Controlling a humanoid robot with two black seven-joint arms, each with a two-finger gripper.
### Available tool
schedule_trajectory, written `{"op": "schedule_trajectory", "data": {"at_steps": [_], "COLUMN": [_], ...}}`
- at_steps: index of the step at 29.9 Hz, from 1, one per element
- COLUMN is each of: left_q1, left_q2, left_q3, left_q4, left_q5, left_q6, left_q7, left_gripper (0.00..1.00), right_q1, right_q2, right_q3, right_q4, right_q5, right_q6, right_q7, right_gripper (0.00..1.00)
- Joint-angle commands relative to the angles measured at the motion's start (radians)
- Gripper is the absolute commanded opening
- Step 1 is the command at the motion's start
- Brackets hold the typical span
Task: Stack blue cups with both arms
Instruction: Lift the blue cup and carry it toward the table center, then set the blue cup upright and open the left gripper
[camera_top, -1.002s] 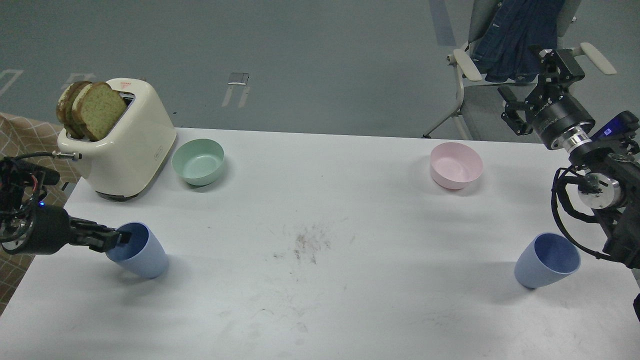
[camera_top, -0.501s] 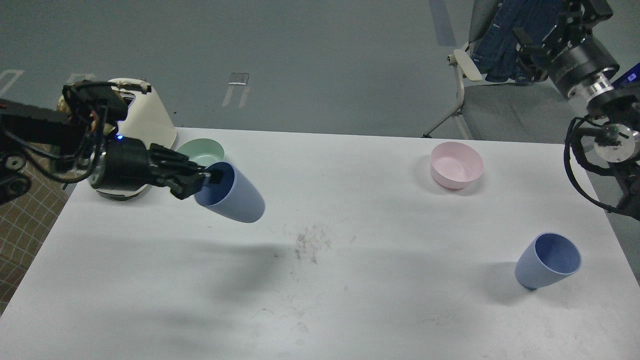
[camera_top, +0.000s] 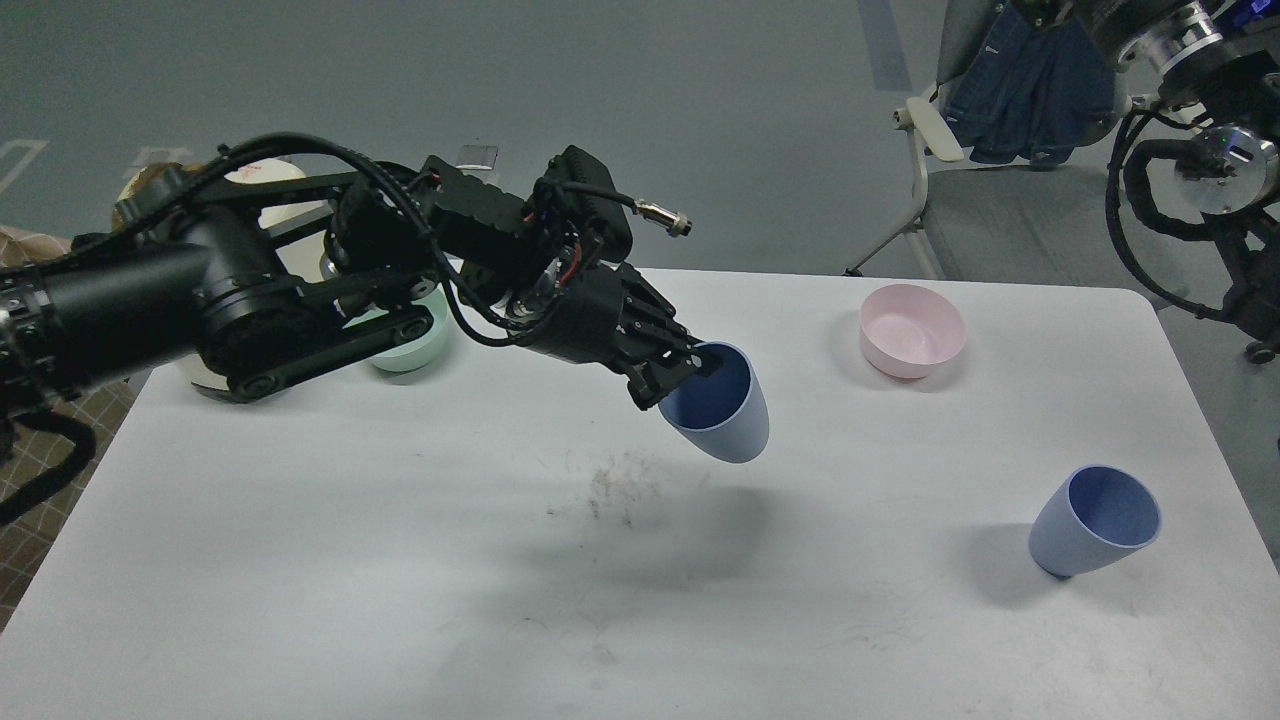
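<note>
My left gripper (camera_top: 688, 372) is shut on the rim of a periwinkle-blue cup (camera_top: 722, 408) and holds it in the air above the middle of the white table (camera_top: 400, 560), tilted with its mouth facing me. The second blue cup (camera_top: 1096, 520) stands on the table at the front right, apart from both arms. My right arm (camera_top: 1200, 150) is raised at the top right corner; its gripper is past the top edge, out of view.
A pink bowl (camera_top: 912, 330) sits at the back right. A mint-green bowl (camera_top: 408, 345) and a cream toaster (camera_top: 265, 185) at the back left are mostly hidden behind my left arm. A chair with a denim jacket (camera_top: 1030, 90) stands beyond the table.
My left arm has lifted the blue cup from the front left and carried it rightward to mid-table. My right arm has risen, taking its gripper out of view.
</note>
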Motion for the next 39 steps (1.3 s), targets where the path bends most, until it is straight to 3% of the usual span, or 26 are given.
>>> {"op": "schedule_trajectory", "data": {"at_steps": [1, 5, 11, 25, 27, 28, 29, 34, 39], "left_q1": [-0.047, -0.078, -0.083, -0.067, -0.067, -0.067, -0.066, -0.066, -0.09], "left_q2": [-0.076, -0.165, -0.242, -0.259, -0.267, -0.267, -0.267, -0.256, -0.227], "left_q3": [0.075, 0.151, 0.216, 0.26, 0.26, 0.259, 0.259, 0.256, 0.244], "left_q4": [0.069, 0.168, 0.215, 0.237, 0.237, 0.237, 0.237, 0.234, 0.209], "left_q5": [0.009, 0.007, 0.006, -0.005, -0.009, -0.009, -0.009, -0.011, -0.095], "left_q6": [0.0, 0.0, 0.0, 0.0, 0.0, 0.0, 0.0, 0.0, 0.0], "left_q7": [0.0, 0.0, 0.0, 0.0, 0.0, 0.0, 0.0, 0.0, 0.0], "left_gripper": [0.0, 0.0, 0.0, 0.0, 0.24, 0.43, 0.49, 0.58, 0.77], "right_q1": [-0.008, -0.001, -0.012, -0.037, -0.04, -0.044, -0.047, -0.054, -0.054], "right_q2": [0.001, 0.002, 0.004, 0.005, 0.005, 0.005, 0.005, 0.002, -0.007], "right_q3": [-0.011, -0.034, -0.036, -0.036, -0.036, -0.036, -0.036, -0.036, -0.036], "right_q4": [0.0, 0.0, 0.0, 0.001, 0.003, 0.003, 0.003, 0.003, 0.003], "right_q5": [-0.001, -0.001, -0.001, 0.001, 0.001, 0.001, 0.001, 0.001, 0.001], "right_q6": [0.0, 0.0, 0.0, 0.0, 0.0, 0.0, 0.0, 0.0, 0.0], "right_q7": [0.0, 0.0, 0.0, 0.0, 0.0, 0.0, 0.0, 0.0, 0.0], "right_gripper": [1.0, 1.0, 1.0, 1.0, 1.0, 1.0, 1.0, 1.0, 1.0]}}
